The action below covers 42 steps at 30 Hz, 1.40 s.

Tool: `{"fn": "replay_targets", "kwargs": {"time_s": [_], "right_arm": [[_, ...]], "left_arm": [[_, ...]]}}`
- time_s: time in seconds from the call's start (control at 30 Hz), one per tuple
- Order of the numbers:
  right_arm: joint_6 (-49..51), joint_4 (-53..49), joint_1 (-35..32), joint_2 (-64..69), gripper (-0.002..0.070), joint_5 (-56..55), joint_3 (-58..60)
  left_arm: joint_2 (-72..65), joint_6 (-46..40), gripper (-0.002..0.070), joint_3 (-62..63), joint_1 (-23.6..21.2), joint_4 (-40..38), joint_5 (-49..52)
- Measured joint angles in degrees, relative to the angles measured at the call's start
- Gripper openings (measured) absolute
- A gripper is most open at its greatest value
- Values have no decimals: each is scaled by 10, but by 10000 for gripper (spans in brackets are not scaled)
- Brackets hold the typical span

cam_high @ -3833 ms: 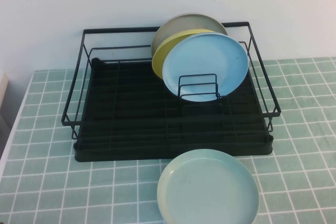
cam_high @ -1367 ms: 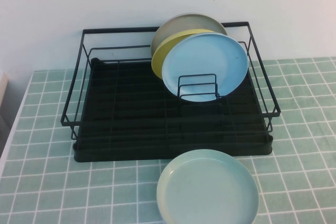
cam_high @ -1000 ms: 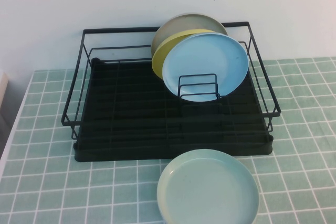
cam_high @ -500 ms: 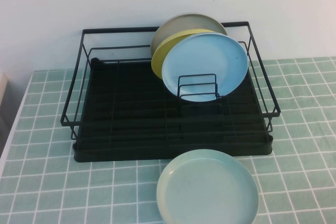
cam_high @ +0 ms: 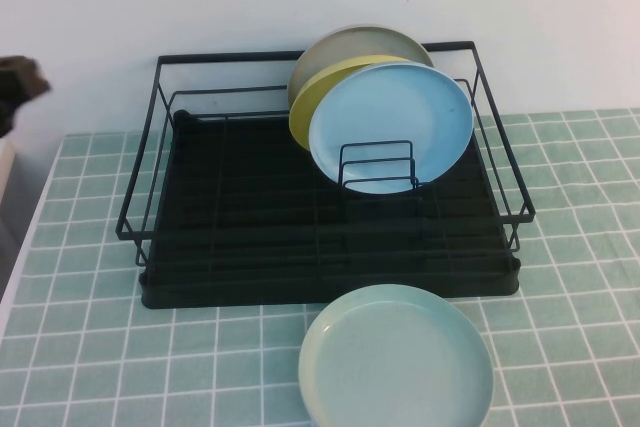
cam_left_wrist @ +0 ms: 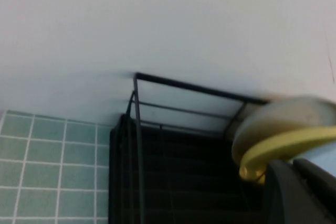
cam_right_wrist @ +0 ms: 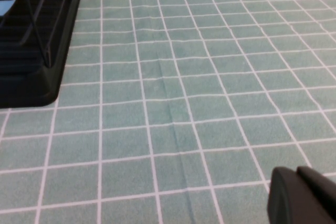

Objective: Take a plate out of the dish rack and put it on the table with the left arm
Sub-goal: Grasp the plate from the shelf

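Green tiled table [cam_high: 90, 347]; sky-blue plate [cam_high: 390, 125] upright in dish rack [cam_high: 150, 147], far from my left gripper [cam_left_wrist: 302, 192], right gripper [cam_right_wrist: 304, 195]; both cropped, finger spread unclear.

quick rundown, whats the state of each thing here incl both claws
blue plate: upright in the rack, front of the stack, behind the small divider
yellow plate: upright behind the blue one
grey plate: upright at the back
mint plate: flat on the table
dish rack: on the table, left part empty
left claw: high up left of the rack, touching nothing
right claw: low over bare tiles
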<state>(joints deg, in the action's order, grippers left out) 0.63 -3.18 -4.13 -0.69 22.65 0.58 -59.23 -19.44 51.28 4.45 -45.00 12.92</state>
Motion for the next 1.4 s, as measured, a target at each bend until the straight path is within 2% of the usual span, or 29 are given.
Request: {"fn": "replay_targets", "kwargs": {"time_s": [0.17,0.43,0.7,0.9,1.0,1.2,1.3,1.4], "right_arm": [[0,0,0,0,-2,0,0],[0,0,0,0,-2,0,0],[0,0,0,0,-2,0,0],[0,0,0,0,-2,0,0],[0,0,0,0,-2,0,0],[0,0,0,0,-2,0,0],[0,0,0,0,-2,0,0],[0,0,0,0,-2,0,0]], "left_arm": [[-86,-167,-4,93,0,-16,146],[-250,-263,-4,277,9,-47,321],[-339,-331,-4,373,104,-18,324],[-384,-350,5,381,152,23,282],[-400,-355,70,381,164,23,255],[-431,-425,318,381,178,21,207],[-448,-446,370,381,180,13,193],[-463,-465,385,381,180,9,181]]}}
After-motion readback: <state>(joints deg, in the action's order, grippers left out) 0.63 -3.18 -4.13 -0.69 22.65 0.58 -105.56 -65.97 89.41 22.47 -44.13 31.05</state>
